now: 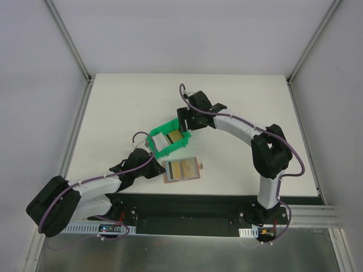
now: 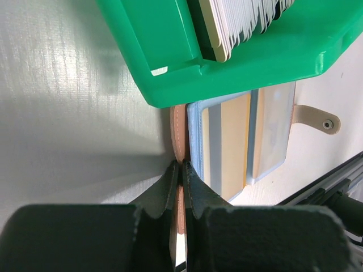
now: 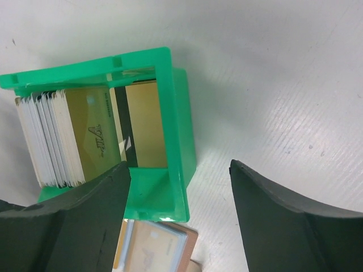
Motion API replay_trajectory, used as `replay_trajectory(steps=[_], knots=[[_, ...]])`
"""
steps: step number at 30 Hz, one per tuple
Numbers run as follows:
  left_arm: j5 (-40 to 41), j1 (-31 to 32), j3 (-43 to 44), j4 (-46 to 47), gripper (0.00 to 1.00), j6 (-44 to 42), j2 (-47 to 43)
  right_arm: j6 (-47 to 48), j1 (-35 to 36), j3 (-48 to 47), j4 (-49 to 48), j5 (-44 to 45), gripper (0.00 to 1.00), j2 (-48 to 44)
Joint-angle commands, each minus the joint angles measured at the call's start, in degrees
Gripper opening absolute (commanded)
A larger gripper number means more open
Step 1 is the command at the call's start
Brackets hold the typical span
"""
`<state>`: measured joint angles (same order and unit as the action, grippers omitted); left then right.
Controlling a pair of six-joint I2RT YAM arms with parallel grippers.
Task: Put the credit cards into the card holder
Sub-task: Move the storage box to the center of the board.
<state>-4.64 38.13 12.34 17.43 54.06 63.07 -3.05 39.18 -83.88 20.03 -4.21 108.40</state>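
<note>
**Left gripper (image 2: 181, 169) clamping, right gripper (image 1: 184, 122) gaping**

Near the arm bases, the left gripper is squeezing fully closed on the left edge of the open tan leather card holder (image 1: 181, 170), which is lying on the white table (image 1: 125, 102). Just beyond, the green plastic bin (image 1: 160, 129) is holding white-grey and gold-olive credit cards (image 3: 93, 133) upright. At its far-right end, the right gripper is hanging empty.
</note>
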Motion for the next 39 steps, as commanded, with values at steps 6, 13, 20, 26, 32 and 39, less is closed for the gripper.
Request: replay_trajectory(steps=[6,13,20,26,32,39], knots=[[1.7,-0.3,-0.5,-3.9,0.0,-2.5,-1.6,6.3,-0.5,-5.3,4.9,3.5,0.74,2.8],[1.7,-0.3,-0.5,-4.0,0.0,-2.4,-1.5,7.4,-1.6,-5.2,5.2,5.9,0.75,3.6],[1.4,-0.4,-0.2,-4.1,0.0,-2.8,-1.2,7.8,-3.1,-4.5,5.3,6.3,0.74,3.5],[1.3,-0.3,-0.2,-4.0,0.0,-2.9,-0.8,8.1,-4.7,-2.5,5.2,7.1,0.74,2.3],[1.2,-0.3,0.2,-3.8,0.0,-3.2,-0.1,8.2,-6.5,0.2,4.8,7.7,0.74,0.2],[0.7,-0.3,0.8,-3.3,0.0,-3.4,1.1,8.4,-8.5,3.7,3.5,7.6,0.75,-2.2]])
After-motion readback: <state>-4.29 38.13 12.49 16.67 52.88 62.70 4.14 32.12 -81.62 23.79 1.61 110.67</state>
